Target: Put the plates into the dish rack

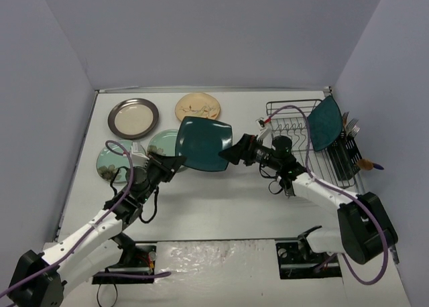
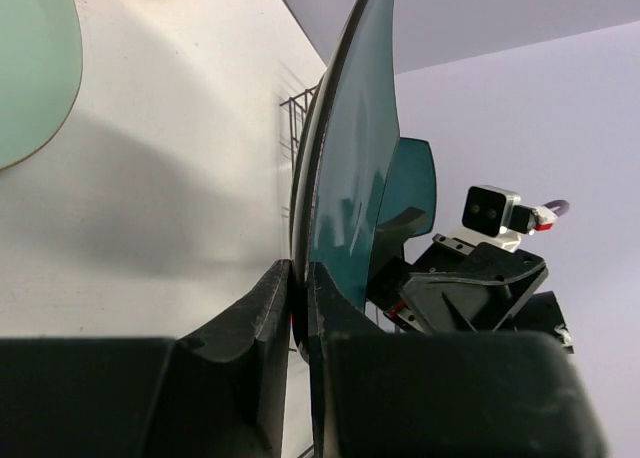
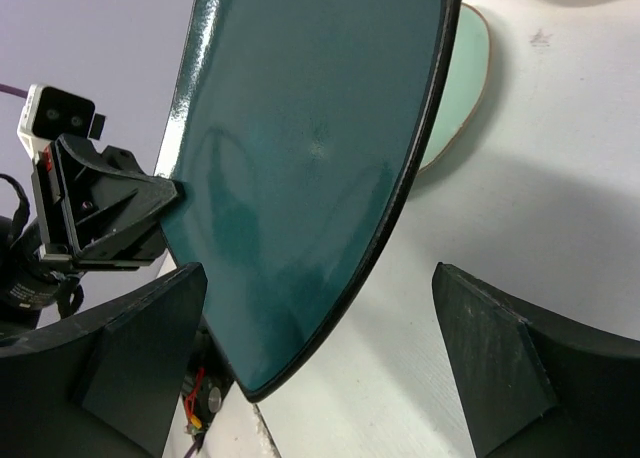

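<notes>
The glossy dark teal plate [image 1: 203, 144] (rounded-square, thin dark rim) hung tilted above the table [image 1: 221, 203], pinched tight at one edge by the left gripper [image 1: 173, 163], the right gripper [image 1: 226, 154] gaping wide astride the opposite edge.

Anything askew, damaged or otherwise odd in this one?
Nothing looks spilled or broken. The only unusual sight is a dark teal plate held on edge above the table, pinched by the left gripper, with the open right gripper straddling its opposite edge. A second teal plate leans in the dish rack.
</notes>
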Robot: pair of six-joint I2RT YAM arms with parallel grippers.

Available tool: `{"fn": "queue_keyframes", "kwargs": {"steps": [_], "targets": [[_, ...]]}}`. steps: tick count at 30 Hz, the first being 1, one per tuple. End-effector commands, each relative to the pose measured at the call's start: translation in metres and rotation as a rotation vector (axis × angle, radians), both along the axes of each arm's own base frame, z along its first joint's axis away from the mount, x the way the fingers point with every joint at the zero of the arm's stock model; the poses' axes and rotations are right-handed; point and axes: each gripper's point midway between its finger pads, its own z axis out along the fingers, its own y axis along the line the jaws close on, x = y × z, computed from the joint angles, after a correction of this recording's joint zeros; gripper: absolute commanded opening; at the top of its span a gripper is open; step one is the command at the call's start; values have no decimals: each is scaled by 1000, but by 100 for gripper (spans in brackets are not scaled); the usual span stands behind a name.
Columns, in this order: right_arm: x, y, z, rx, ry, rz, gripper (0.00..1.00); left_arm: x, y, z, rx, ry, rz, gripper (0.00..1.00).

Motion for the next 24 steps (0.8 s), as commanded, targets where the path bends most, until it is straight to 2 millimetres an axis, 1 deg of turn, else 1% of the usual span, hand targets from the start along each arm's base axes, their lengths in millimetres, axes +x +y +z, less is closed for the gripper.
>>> {"fn": "queue_keyframes", "kwargs": {"steps": [1, 5, 8, 10, 12, 20, 24], "targets": [[3, 19, 56, 119, -201, 72, 89, -5, 3, 106, -242, -255, -3, 0], [4, 24, 61, 138, -213, 88, 84, -8, 5, 107, -255, -259, -3, 0], [4, 27, 65, 171, -221, 100, 76, -9, 6, 104, -255, -256, -3, 0], [4, 29, 64, 183, -208, 104, 74, -10, 6, 104, -259, -256, -4, 0], [3, 31, 66, 201, -213, 113, 69, -10, 6, 103, -260, -257, -4, 0], [3, 34, 70, 227, -213, 123, 39, -11, 7, 101, -258, -258, -4, 0], [2, 34, 72, 234, -214, 126, 19, -13, 8, 98, -248, -255, -5, 0]]}}
